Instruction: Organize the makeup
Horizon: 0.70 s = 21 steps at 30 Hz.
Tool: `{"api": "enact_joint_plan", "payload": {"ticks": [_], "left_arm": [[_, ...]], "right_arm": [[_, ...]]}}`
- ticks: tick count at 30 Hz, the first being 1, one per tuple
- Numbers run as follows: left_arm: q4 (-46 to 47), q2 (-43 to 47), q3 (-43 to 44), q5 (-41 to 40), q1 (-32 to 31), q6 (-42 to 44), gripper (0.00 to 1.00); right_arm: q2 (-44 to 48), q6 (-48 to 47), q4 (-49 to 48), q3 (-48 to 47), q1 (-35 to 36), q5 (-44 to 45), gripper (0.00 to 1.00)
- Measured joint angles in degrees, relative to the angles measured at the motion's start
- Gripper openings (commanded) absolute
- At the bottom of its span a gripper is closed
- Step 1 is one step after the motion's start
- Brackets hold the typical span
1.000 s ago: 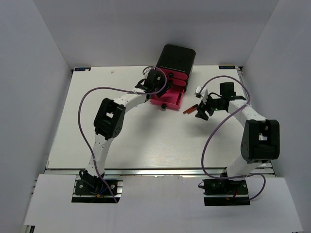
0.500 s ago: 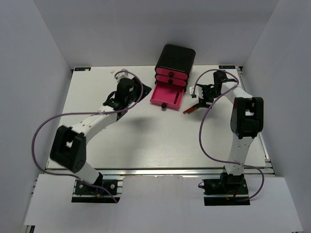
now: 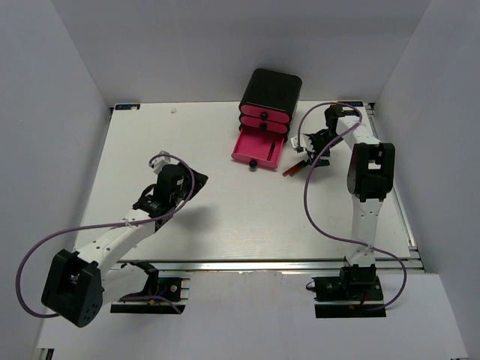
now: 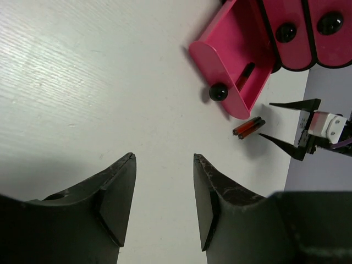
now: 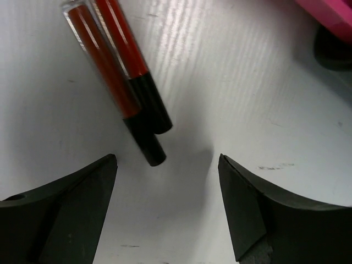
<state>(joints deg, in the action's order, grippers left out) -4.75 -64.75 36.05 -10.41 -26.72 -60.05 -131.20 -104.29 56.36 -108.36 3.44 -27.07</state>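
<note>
Right wrist: two red sticks [image 5: 118,71] lie just beyond the gripper [image 5: 168,165], apparently untouched.

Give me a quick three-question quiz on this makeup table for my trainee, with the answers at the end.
1. True or false: every drawer of the black box is shut.
2. How many red-and-black sticks lie on the table beside it?
3. Which arm's jaws hang over those sticks: A left, B right?
Key: 1 false, the lowest drawer is pulled out; 2 two; 3 B, the right arm.
</note>
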Motion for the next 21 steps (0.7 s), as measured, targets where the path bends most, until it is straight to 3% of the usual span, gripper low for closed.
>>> {"api": "enact_joint_plan", "payload": {"ticks": [7,21], "left_arm": [[-2.16,4.63,-2.49,-1.84,0.0,-1.88,0.56],[-2.8,4.63,-4.5,-1.84,0.0,-3.02,0.56]], "right_arm": [[-0.13,-1.42,4.15,-0.04,0.46,0.09,0.73],[4.13,1.29,2.99,8.55,1.18,0.35,0.42]]}}
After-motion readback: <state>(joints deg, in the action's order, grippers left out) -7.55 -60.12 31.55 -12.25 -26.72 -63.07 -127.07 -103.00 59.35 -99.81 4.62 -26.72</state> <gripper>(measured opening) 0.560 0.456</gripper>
